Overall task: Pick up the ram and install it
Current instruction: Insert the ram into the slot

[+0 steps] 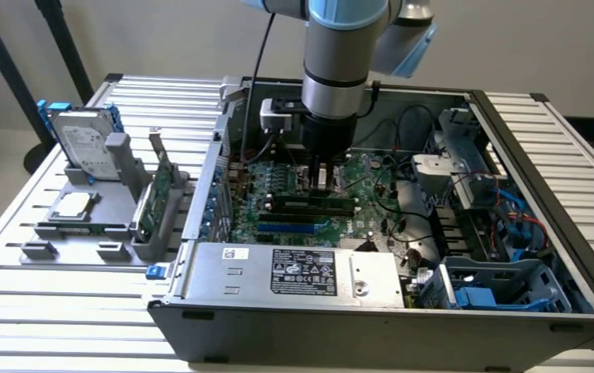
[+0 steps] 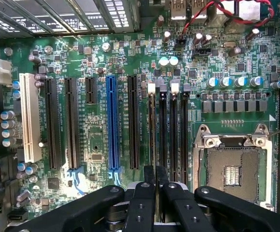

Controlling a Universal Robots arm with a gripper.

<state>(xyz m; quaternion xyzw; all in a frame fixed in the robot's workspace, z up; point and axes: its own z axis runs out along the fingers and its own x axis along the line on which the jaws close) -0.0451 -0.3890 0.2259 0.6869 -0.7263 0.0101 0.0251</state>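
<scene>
Ram (image 1: 314, 206) sits edge-on in a memory slot of the motherboard (image 1: 276, 175) — beside the CPU socket (image 2: 231, 169). Directly over it, the tool (image 2: 155, 181) stands with fingers (image 2: 149, 176) clamped together on its top edge.

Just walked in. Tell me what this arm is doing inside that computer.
The arm has its gripper lowered into the open computer case, over the motherboard. The fingers are pinched together on the ram, which stands edge-on in one of the black memory slots beside the empty processor socket. On the rack at the exterior view's left, a hard drive and a green expansion card sit untouched.
</scene>
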